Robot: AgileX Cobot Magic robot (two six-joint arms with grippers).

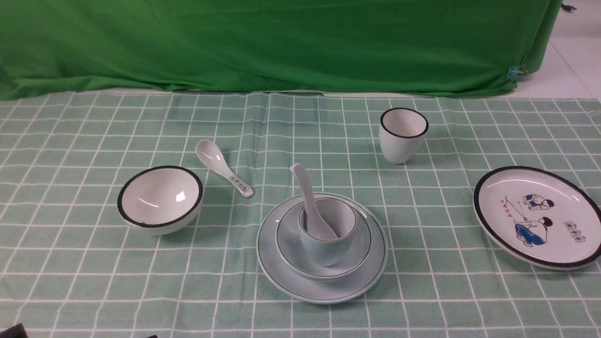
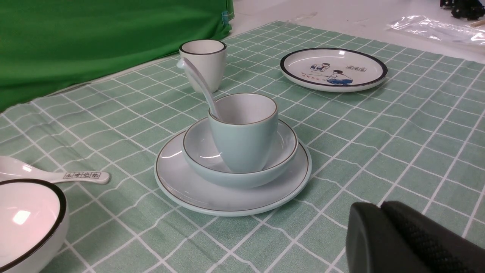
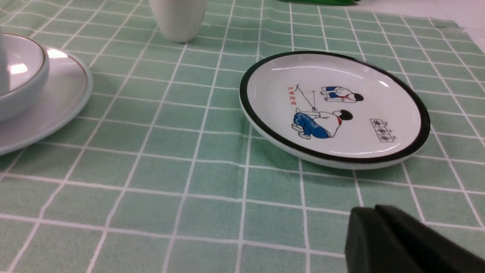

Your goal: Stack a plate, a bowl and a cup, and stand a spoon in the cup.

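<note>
Spoon (image 1: 307, 197): leans in the cup (image 1: 325, 251), handle above the rim; a knock to that handle could tip both.
Cup: stands in the bowl (image 1: 290, 237); a sideways push could slide it on the glaze.
Bowl: sits on the plate (image 1: 271, 253); dragging the plate or cloth could shift the pile.
Left tool (image 2: 380, 206): closed, empty.
Right tool (image 3: 375, 211): closed, empty.
Main risk: the stack looks complete, so any needless reach could undo it.
</note>
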